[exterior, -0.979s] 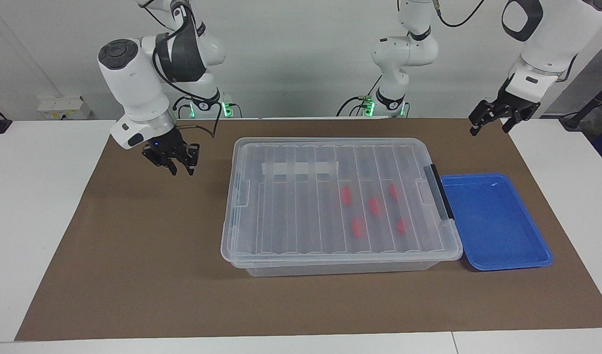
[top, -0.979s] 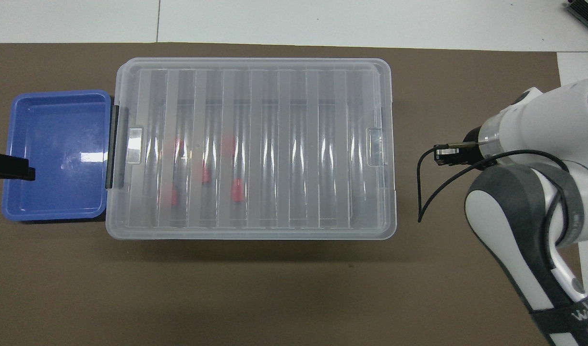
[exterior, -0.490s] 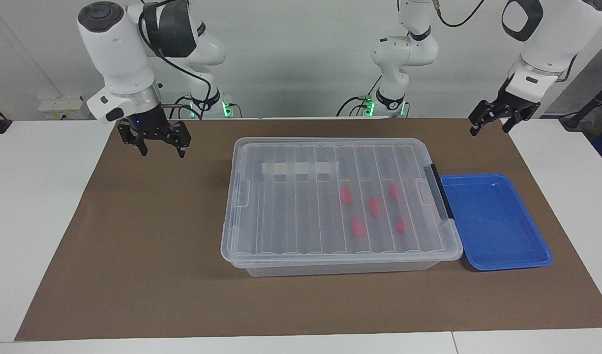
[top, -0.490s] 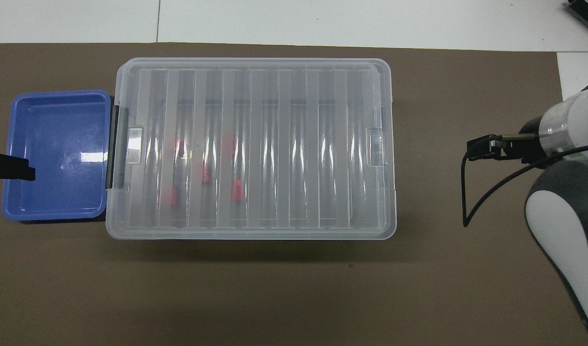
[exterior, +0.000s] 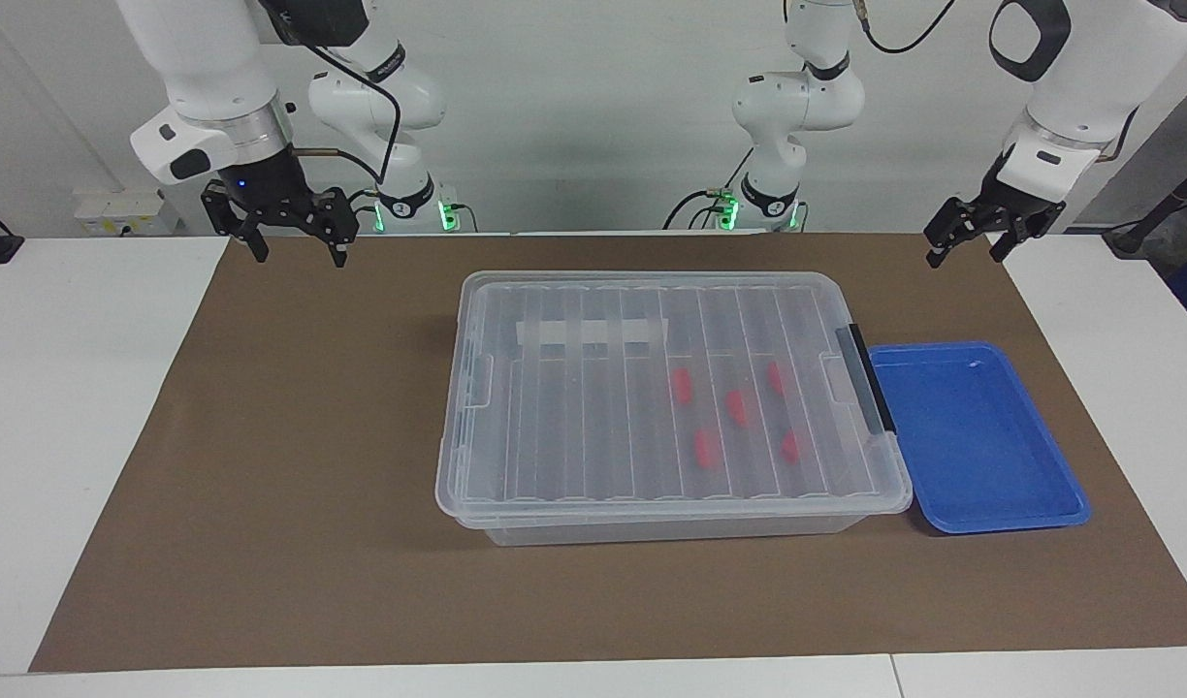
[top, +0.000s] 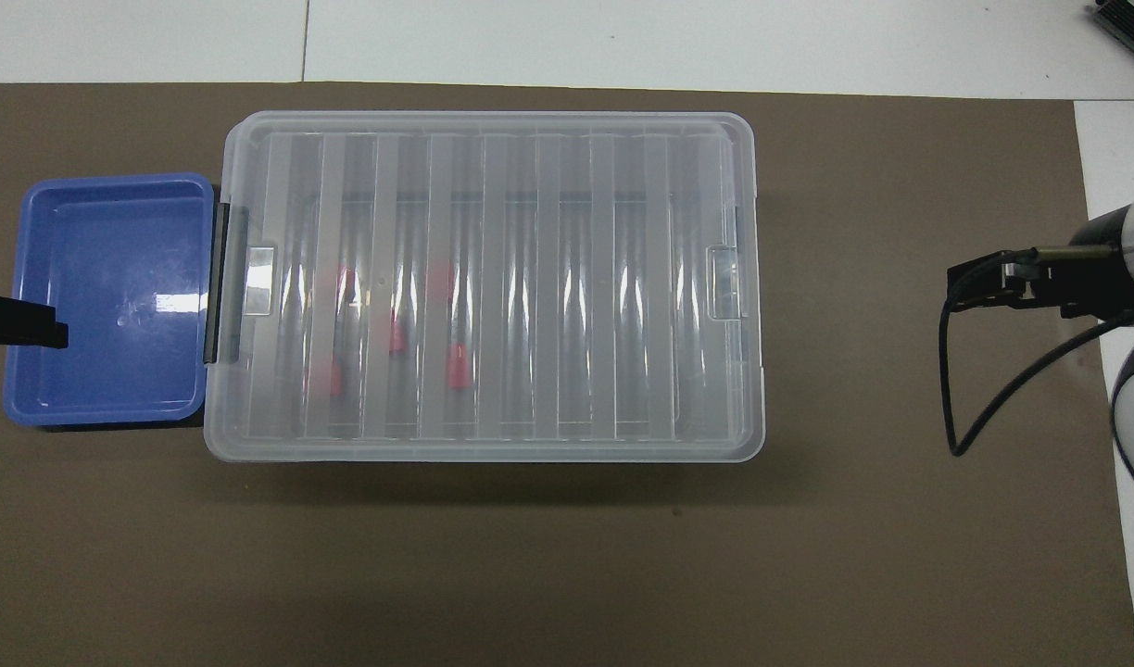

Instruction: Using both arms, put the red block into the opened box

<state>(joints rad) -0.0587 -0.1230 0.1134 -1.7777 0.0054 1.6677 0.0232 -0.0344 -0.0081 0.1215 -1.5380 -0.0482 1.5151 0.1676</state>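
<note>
Rising and pulling back toward its base, the right gripper [exterior: 291,236] now hangs empty with jaws spread wide over the brown mat's edge, well clear of the box [exterior: 671,397]. That box sits lidded, five red blocks [exterior: 707,447] showing through the ribbed lid [exterior: 593,407], so the work looks finished; a clean retreat is what remains. Beside the box lies the blue tray [exterior: 977,441], and over the surface past it waits the left gripper [exterior: 964,239], also wide open and holding nothing.
</note>
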